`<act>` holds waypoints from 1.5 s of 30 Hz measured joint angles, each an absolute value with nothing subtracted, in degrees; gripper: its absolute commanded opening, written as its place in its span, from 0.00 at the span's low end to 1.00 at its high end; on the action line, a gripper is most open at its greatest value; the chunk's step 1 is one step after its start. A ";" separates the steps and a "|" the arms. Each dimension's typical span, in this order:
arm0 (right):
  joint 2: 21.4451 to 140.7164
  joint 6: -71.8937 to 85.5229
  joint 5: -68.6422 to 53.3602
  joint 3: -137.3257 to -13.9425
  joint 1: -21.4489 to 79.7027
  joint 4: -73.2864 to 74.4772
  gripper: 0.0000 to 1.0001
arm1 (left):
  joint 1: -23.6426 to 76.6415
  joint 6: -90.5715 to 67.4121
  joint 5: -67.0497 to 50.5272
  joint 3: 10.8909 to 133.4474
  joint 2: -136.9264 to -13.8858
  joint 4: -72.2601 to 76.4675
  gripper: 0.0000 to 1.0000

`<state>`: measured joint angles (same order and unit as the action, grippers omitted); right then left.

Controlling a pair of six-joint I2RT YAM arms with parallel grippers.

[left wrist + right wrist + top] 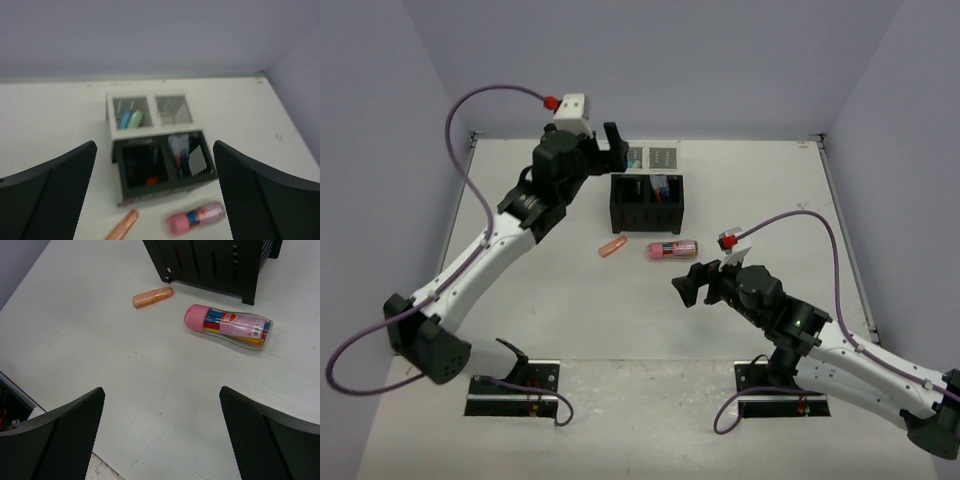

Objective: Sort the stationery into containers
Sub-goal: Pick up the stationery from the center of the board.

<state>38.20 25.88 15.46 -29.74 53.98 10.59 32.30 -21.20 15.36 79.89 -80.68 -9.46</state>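
Note:
The black two-compartment box [647,200] stands at the back of the table, with pens in its right compartment [186,152] and a red item in its left one. Behind it lie two light-grey trays [651,157]; the left tray [131,114] holds a blue and a green highlighter. An orange highlighter [152,297] and a pink tube of pens [227,326] lie in front of the box. My left gripper [154,150] hangs open and empty above the box's back left. My right gripper [162,390] is open and empty over bare table, short of the pink tube.
Grey walls close the table [520,300] at the back and on both sides. The arm bases [515,385] sit at the near edge. Purple cables loop off both arms.

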 measured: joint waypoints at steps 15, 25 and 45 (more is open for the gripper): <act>36.39 25.40 15.32 -28.93 53.98 9.16 0.99 | 31.84 -15.41 8.38 38.10 -79.33 5.10 0.99; 33.57 24.83 13.88 -27.81 53.98 8.61 0.99 | 31.90 -11.38 3.44 38.60 -93.40 15.82 0.89; 33.34 24.32 13.32 -27.73 53.98 8.23 0.99 | 32.55 -11.56 7.31 42.33 -98.45 16.45 0.16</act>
